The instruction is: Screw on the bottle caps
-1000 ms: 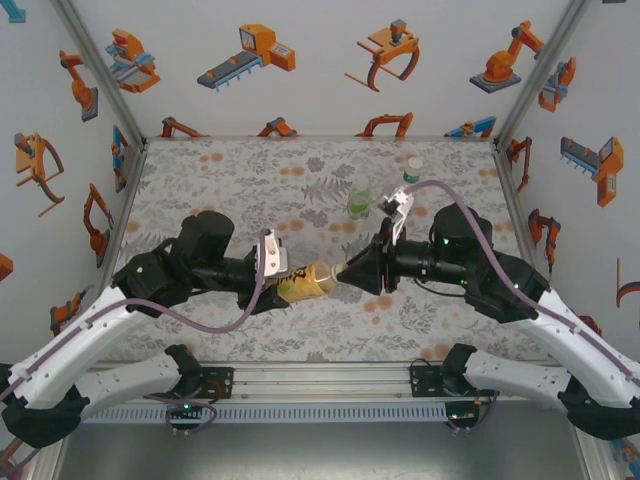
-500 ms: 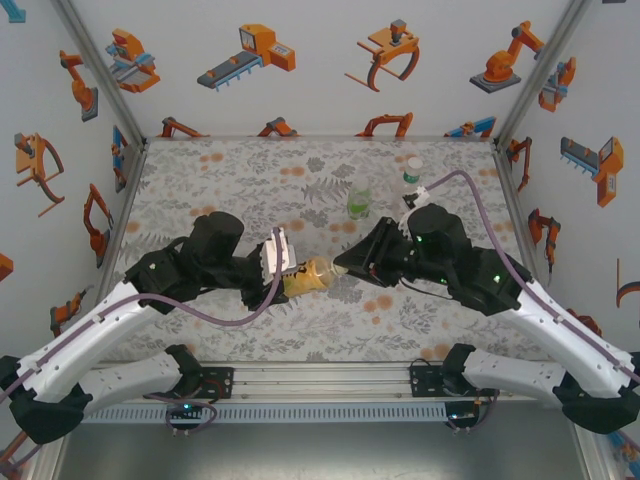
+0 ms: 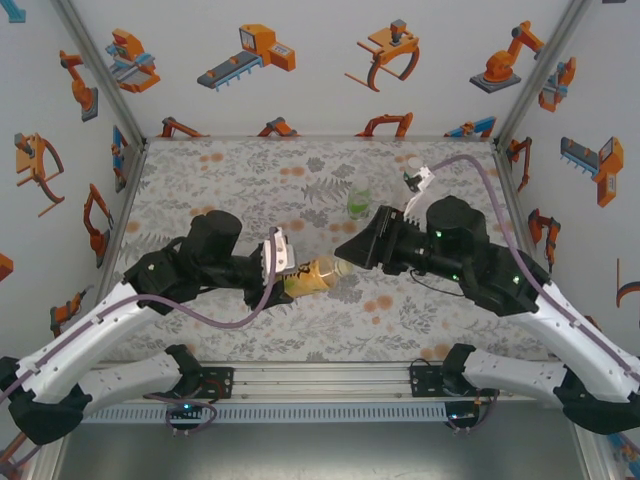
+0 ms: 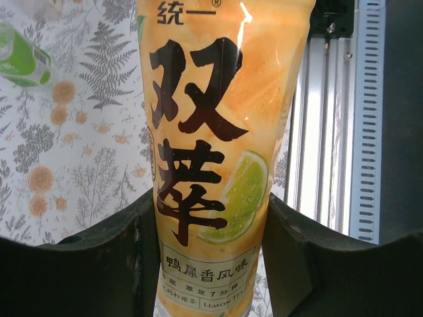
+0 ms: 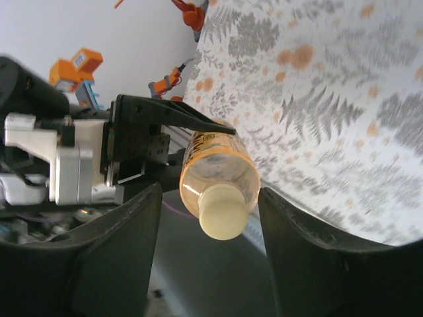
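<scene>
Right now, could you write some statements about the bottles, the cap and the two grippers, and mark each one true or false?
1. The left gripper is shut on the amber bottle. True.
2. The amber bottle's neck is bare. False: a pale cap sits on it.
3. The right gripper is clamped on the cap. False: its jaws stand open on either side of the cap, apart from it.
4. The green bottle stands on the table. True.

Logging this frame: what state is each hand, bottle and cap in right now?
left hand: shut on the amber bottle.
right hand: open, straddling the cap without touching it.
amber bottle: held off the table, lying sideways.
cap: seated on the amber bottle's mouth; tightness unclear.
green bottle: standing on the table, untouched.
</scene>
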Available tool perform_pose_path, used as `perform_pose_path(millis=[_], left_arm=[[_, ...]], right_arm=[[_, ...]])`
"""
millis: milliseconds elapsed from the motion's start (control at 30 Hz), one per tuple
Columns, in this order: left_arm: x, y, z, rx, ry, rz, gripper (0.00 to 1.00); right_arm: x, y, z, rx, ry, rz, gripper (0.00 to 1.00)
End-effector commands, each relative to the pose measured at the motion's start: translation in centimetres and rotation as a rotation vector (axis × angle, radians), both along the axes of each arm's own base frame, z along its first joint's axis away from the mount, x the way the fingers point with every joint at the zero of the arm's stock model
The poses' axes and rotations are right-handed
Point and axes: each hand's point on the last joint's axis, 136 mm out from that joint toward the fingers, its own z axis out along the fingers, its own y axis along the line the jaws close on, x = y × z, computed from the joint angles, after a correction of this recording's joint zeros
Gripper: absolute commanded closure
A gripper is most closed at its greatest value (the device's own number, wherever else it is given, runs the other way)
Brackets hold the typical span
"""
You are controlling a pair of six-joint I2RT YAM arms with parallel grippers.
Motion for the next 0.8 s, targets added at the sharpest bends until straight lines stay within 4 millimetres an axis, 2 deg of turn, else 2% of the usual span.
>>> perform_pose_path(millis=[0, 100, 267, 433, 500, 767], left_arm=[[-1.6, -0.1, 1.6, -0.067, -0.026, -0.079, 1.00], [-2.0, 0.2, 1.8, -0.076, -0.022, -0.087, 1.00], [-2.8, 0.7, 1.8, -0.079, -0.010, -0.108, 1.00], [-3.2, 1.1, 1.9, -0.080, -0.010, -0.112, 1.00], [-3.2, 1.2, 2.0, -0.077, -0.008, -0.111, 1.00], [-3.4, 1.5, 2.1, -0.073, -0.009, -0.110, 1.00]], right_arm=[[-1.2, -0.2, 4.1, -0.042, -0.343, 0.130, 0.42], [-2.8, 0.5, 5.0, -0.081, -0.554, 0.269, 0.42], [-7.2, 1.5, 6.1, -0.104, -0.882, 0.569, 0.43], [-10.5, 2.1, 5.2, -0.123, -1.070, 0.832, 0.43], [-10.9, 2.3, 4.7, -0.129, -1.094, 0.886, 0.43], [-10.3, 3.3, 3.8, -0.147, -1.091, 0.910, 0.46]])
